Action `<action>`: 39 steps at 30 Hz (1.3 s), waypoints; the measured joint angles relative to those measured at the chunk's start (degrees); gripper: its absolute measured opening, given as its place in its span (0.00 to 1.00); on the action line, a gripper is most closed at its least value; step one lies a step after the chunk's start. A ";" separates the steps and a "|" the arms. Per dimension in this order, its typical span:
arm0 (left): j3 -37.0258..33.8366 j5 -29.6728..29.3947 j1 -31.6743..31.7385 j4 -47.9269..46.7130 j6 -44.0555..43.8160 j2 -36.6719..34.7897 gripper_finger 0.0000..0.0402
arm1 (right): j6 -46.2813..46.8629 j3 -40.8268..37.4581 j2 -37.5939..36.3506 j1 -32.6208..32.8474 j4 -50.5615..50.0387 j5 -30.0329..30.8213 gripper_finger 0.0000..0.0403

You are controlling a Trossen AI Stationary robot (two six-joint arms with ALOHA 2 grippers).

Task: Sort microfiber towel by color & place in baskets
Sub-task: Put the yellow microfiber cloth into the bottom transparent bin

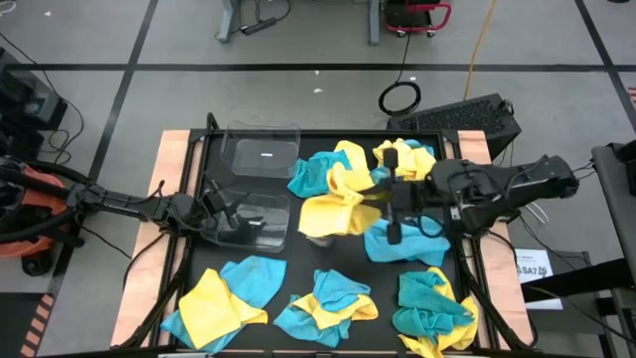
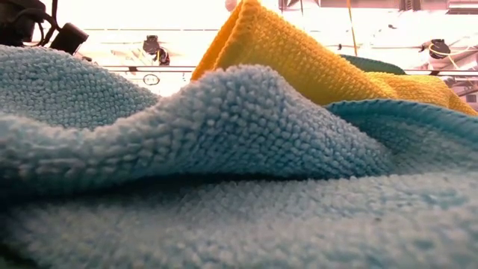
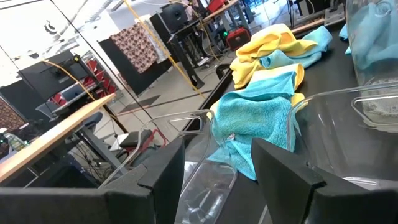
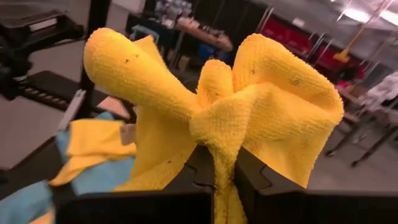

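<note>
My right gripper (image 1: 386, 194) hangs over the table's middle, shut on a yellow microfiber towel (image 4: 211, 106). Yellow and teal towels lie in mixed heaps: far middle (image 1: 328, 169), far right (image 1: 407, 157), near left (image 1: 224, 298), near middle (image 1: 326, 303), near right (image 1: 432, 308). Two clear baskets stand at the left, one far (image 1: 260, 154) and one nearer (image 1: 253, 221). My left gripper (image 1: 221, 204) is open at the nearer basket's left end, its fingers on either side of that basket's rim (image 3: 211, 180). My left gripper has the nearer basket's clear rim (image 3: 208, 186) between its open fingers; I cannot tell whether a finger touches it. My right gripper pinches a bunched fold of the yellow towel (image 4: 219, 146) between its two fingers, coming level from the table's right. The cloth flares out in folds past the fingertips, and a strip (image 4: 225, 199) runs back between the fingers. Seen from above, the towel (image 1: 333, 211) spreads to the gripper's left, over the table's middle.
A teal towel (image 1: 402, 241) lies under the right arm. In the low view a teal towel (image 2: 224, 164) and a yellow one (image 2: 299, 60) right in front of the camera hide the table. A big black box sits beyond the far right edge.
</note>
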 joint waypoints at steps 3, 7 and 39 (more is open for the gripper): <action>-0.01 0.01 0.00 -0.01 -0.01 0.01 0.48 | -1.23 0.00 2.53 -1.78 3.63 -0.20 0.02; 0.00 0.01 0.00 -0.02 -0.01 0.00 0.48 | -1.84 0.00 6.01 -4.15 8.01 -0.60 0.02; 0.00 0.02 -0.01 -0.01 -0.10 0.01 0.48 | -2.86 18.19 36.39 -14.90 11.12 -12.81 0.03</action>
